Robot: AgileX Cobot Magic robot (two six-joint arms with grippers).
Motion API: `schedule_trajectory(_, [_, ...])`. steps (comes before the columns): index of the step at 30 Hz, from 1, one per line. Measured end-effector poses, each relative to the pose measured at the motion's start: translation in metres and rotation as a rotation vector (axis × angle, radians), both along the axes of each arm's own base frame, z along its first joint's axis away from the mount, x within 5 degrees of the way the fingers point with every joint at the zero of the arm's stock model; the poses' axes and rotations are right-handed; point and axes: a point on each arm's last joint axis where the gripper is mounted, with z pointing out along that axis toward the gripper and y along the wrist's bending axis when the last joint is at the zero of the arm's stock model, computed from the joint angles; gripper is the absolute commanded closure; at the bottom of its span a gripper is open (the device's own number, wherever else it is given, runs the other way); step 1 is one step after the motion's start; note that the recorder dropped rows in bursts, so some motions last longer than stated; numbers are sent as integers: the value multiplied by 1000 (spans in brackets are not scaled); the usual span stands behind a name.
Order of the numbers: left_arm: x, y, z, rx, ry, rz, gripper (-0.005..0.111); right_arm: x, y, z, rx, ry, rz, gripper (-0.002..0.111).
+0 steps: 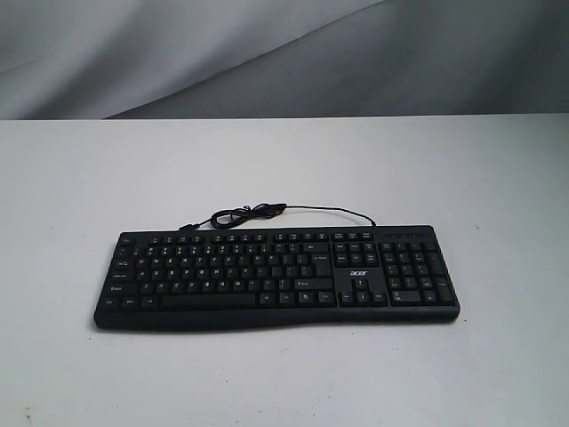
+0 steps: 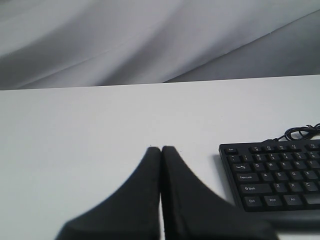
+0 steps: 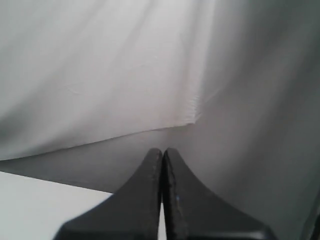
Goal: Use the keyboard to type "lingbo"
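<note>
The acer keyboard (image 1: pixel 276 276) is being cropped by the left wrist view; the left gripper (image 2: pixel 161 149) and right gripper (image 3: pixel 162 150) are each being held shut.

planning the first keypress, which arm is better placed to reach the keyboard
Probably left. The left gripper, shut, is over the table with the keyboard close beside it. The right gripper, also shut, faces mostly backdrop, no keyboard in sight.

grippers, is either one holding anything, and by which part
Nothing is held. The left gripper and the right gripper are both shut empty, and the keyboard lies untouched on the table.
</note>
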Motion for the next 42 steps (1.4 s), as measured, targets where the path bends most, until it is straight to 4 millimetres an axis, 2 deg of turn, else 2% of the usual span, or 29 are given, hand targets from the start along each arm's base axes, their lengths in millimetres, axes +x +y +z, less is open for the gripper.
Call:
schedule_trajectory(3, [0,0,0,0,0,0,106,-19,-6,-36,-1,4,-53,108])
schedule_trajectory(8, [0,0,0,0,0,0,106,-44,-8,-79,62,-15,-92,108])
schedule_trajectory(15, [0,0,0,0,0,0,106,-52,-8,-116,202,11,-91,108])
schedule_trajectory(22, [0,0,0,0,0,0,106,-46,-10,-183,253,145,-132,108])
schedule_trajectory(35, [0,0,0,0,0,0,106,-48,-11,-199,174,276,-157,108])
schedule_trajectory(42, [0,0,0,0,0,0,106,-48,-12,-200,168,284,-160,108])
